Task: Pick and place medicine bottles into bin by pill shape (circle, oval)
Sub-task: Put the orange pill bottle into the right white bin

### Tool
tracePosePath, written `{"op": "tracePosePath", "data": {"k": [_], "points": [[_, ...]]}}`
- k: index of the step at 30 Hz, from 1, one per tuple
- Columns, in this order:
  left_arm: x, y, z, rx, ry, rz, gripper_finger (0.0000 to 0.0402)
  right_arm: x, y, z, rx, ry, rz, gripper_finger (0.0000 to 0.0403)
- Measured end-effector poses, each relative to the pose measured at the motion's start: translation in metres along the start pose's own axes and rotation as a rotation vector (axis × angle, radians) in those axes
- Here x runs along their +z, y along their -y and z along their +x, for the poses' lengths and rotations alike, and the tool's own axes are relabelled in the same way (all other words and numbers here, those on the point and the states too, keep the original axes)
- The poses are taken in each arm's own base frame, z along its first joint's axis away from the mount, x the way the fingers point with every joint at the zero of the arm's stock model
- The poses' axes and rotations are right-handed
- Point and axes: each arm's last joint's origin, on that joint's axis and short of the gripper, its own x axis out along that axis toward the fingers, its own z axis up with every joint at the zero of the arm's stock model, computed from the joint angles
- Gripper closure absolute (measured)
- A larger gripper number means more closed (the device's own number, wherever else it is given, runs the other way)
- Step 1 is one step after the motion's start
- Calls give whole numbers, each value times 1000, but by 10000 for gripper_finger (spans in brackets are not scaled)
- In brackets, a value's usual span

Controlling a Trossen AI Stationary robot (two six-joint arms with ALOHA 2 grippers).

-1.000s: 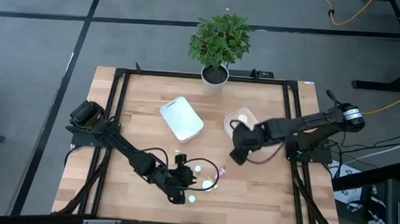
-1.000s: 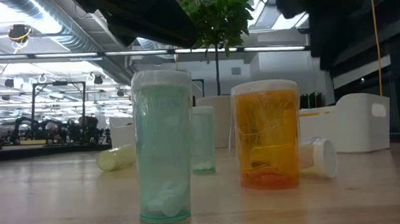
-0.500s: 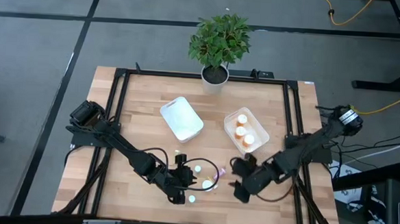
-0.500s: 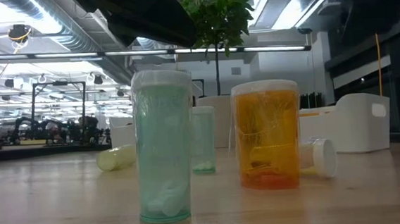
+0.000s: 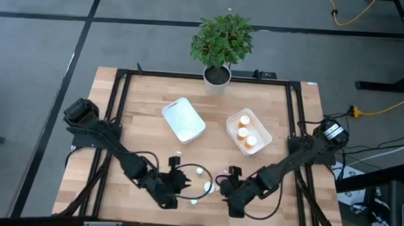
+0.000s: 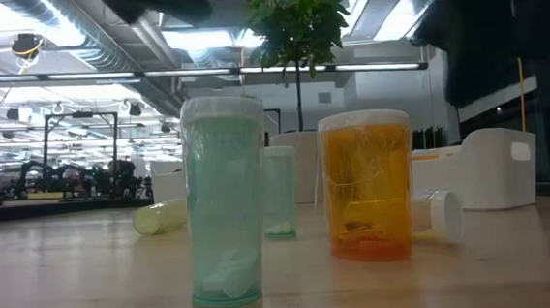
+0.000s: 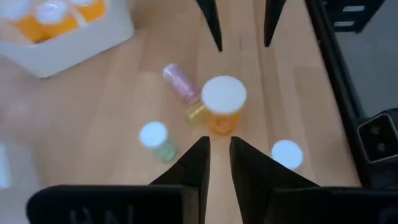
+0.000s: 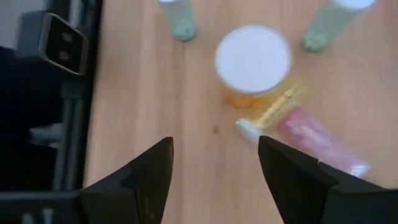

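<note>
Three orange medicine bottles (image 5: 243, 133) stand in the right-hand white bin (image 5: 260, 125); the left-hand white bin (image 5: 183, 119) holds nothing. At the tabletop's (image 5: 139, 117) near edge, an orange bottle (image 7: 222, 109), teal bottles (image 7: 157, 139) and a lying pink bottle (image 7: 181, 82) cluster between the left end effector (image 5: 176, 188), pinched empty, and the right end effector (image 5: 230, 192), spread wide, empty.

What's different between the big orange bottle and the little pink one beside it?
The orange bottle stands upright with its white cap facing up; the pink bottle lies on its side. The orange bottle looks wider, the pink bottle slimmer. In the right wrist view the orange bottle is amber, the pink bottle rosy. Both sit on the wooden table, near a yellow-green bottle lying between them.
</note>
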Motion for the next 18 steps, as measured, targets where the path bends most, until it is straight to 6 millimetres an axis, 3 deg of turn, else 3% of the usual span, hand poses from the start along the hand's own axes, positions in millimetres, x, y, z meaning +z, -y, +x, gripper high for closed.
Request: {"op": "tracePosePath", "data": {"k": [7,13,18], "points": [[-9,14,-31,62,49,79,347,24,7,2,-74,-124,8,167],[-17,25,-42,69,72,121,347,37,11,25,-42,-188,-23,167],[-20,29,-48,85,94,138,347,40,14,30,-65,-220,-31,167]]}}
